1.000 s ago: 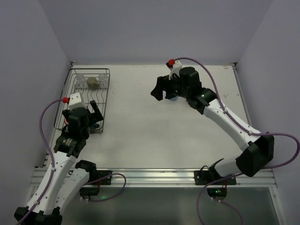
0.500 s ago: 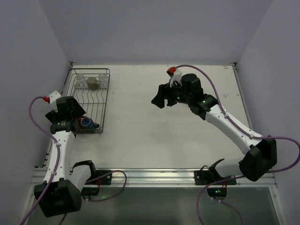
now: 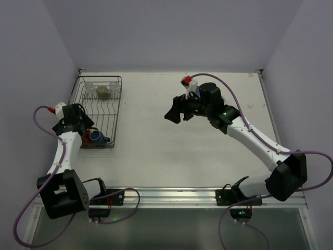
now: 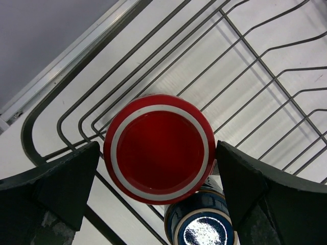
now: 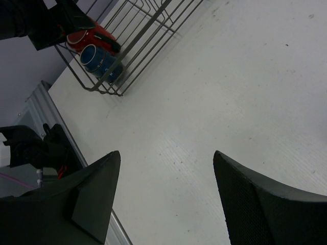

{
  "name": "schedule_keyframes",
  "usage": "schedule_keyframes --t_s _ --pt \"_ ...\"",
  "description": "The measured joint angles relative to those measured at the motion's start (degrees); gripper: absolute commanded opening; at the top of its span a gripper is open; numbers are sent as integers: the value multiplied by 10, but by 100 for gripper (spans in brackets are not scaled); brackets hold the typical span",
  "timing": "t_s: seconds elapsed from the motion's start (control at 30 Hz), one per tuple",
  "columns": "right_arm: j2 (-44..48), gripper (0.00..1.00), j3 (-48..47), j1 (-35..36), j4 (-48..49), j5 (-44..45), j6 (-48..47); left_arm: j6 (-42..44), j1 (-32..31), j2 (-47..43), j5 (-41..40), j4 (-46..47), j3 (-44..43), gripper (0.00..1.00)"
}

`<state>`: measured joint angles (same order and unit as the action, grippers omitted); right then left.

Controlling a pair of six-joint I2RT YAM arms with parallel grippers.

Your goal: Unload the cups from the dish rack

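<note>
Along the left edge of the bench [image 3: 171, 151] lies the dish rack [image 3: 120, 104], the right claw [image 3: 179, 112] hangs released and empty over the middle, and the left claw [image 4: 156, 178] gapes wide astride the red mug [image 4: 159, 143] at the rack's near end, beside the dark blue cup [image 4: 202, 229]

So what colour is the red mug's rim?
White ring on the mug, best in the left wrist view.
</note>
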<state>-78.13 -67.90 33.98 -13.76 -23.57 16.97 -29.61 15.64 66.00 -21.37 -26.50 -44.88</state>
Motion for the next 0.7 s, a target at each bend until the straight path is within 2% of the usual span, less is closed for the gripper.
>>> schedule_keyframes --t_s 0.4,0.5,0.53,0.6,0.7 --pt "-24 77 -7 24 -4 -2 -7 -15 1 48 12 27 2 100" --pt "-25 77 -7 24 -4 -2 -7 -15 1 59 12 34 2 83" --pt "-25 77 -7 24 -4 -2 -7 -15 1 62 13 38 2 69" --pt "-25 77 -7 24 -4 -2 -7 -15 1 61 15 46 2 51" --pt "-25 77 -7 24 -4 -3 -7 -13 2 46 20 49 11 35"
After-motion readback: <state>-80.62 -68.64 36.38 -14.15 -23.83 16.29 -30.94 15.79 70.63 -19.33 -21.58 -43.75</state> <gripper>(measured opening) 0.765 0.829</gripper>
